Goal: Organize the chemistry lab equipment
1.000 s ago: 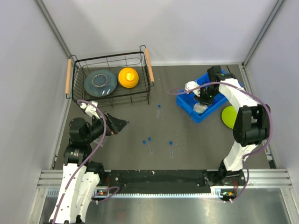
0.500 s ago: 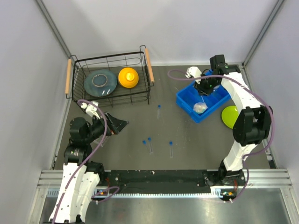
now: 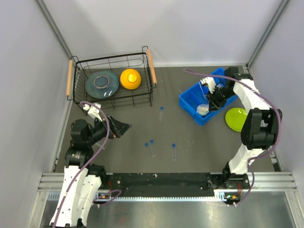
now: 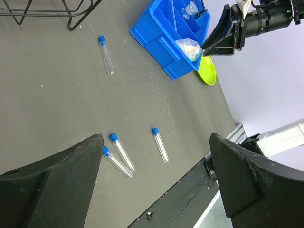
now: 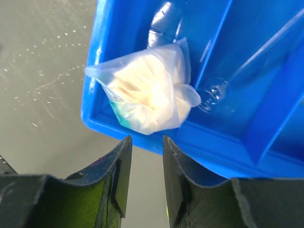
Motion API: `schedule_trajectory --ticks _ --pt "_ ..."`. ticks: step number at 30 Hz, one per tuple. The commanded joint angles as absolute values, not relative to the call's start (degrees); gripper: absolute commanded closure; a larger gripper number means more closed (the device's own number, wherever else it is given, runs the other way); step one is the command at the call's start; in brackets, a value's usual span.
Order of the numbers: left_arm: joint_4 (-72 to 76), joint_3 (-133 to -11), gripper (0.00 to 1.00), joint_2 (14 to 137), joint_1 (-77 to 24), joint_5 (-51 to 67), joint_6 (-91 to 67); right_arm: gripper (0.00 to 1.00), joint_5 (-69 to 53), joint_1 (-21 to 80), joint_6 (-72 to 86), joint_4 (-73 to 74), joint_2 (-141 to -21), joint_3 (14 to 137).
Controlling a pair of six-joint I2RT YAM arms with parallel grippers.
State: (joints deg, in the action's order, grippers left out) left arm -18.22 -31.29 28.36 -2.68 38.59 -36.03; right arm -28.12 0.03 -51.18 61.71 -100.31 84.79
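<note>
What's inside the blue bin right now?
In the blue bin: a clear bag of whitish material in one corner compartment, a clear tube in the next. The right arm hides part of the other compartments.

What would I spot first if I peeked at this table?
Probably the bright blue bin on the right, with a white bag inside it. Next come the yellow dome in the black wire basket at the back left, and the lime plate beside the bin. Four little blue-capped tubes lie scattered on the dark table in the middle.
</note>
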Motion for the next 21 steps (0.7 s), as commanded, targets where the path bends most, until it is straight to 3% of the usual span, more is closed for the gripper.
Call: schedule_trajectory --ticks 1,12,21 --pt "-16.7 -32.61 0.01 28.3 -2.46 40.43 -35.51 0.68 -32.87 0.79 -46.6 60.3 -102.2 85.6" --pt "-19.25 -31.11 0.01 28.65 -2.46 39.47 -35.33 0.69 -29.18 4.66 -45.09 57.83 -107.93 87.89" --pt "-24.43 -32.78 0.02 33.57 -2.46 36.3 -34.28 0.58 -23.64 3.52 -45.71 58.01 -95.38 87.89"
